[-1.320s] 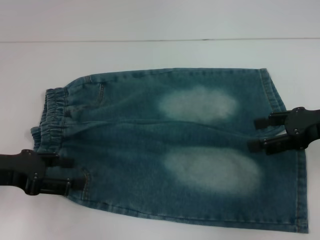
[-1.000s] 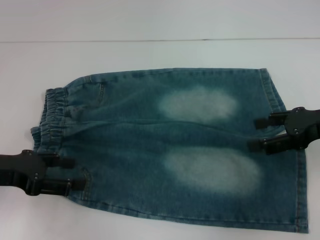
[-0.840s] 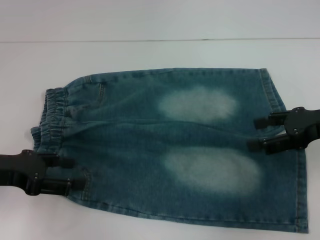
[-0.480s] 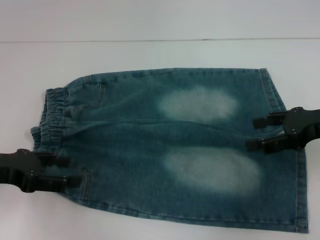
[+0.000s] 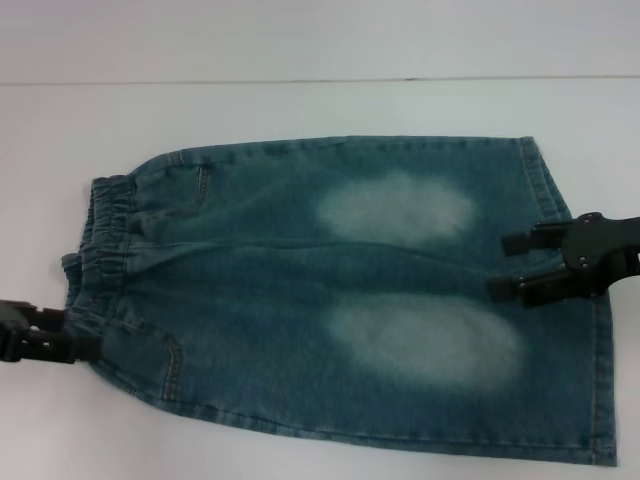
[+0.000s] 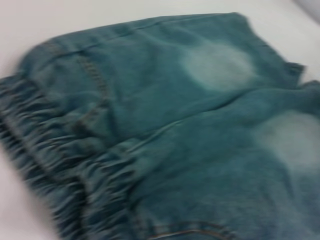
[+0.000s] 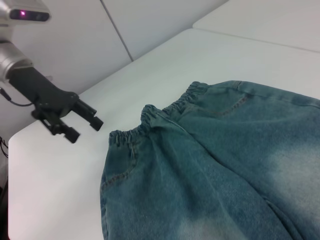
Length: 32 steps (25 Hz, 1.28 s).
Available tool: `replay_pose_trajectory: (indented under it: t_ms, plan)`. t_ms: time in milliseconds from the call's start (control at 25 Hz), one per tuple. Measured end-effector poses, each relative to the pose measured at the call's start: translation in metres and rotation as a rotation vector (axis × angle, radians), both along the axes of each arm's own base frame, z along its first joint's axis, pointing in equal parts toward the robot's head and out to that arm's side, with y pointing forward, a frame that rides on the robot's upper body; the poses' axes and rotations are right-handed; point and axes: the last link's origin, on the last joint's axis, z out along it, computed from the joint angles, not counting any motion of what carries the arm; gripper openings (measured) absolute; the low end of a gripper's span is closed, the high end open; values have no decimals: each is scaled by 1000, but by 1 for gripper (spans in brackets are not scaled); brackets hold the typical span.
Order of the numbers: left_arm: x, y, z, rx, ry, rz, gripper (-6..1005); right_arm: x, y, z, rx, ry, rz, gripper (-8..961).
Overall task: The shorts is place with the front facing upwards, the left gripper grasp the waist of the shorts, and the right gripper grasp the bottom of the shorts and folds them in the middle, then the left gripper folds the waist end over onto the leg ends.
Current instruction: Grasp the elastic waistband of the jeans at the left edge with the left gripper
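Head view: shorts (image 5: 330,300) flat on white table (image 5: 300,105), blue-green denim, two pale oval patches, gathered waist (image 5: 100,245) leftward. Left gripper (image 5: 60,340) prongs apart, just off waist corner. Right gripper (image 5: 510,265) prongs spread over leg hems (image 5: 590,330).

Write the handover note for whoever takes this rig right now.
Left tool: open, apart from the cloth, off the waist at its near corner.
Right tool: open, above the leg ends, holding nothing.
Shorts: flat and unfolded on the white table, waist toward the robot's left, hems toward its right.
Done: nothing folded.
Left: grasp waist and hems, fold in the middle, then bring the waist over onto the leg ends.
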Motion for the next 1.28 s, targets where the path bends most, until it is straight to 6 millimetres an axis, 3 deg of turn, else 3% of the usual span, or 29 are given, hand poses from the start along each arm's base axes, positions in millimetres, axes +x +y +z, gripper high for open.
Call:
replay_pose_trajectory:
  t_ms: [800, 1280]
  plan:
    - [-26, 8, -13, 43, 127, 96, 794, -3, 0, -5, -3, 7, 11, 947]
    - [-21, 12, -28, -9, 108, 86, 738, -3, 0, -6, -4, 9, 13, 947]
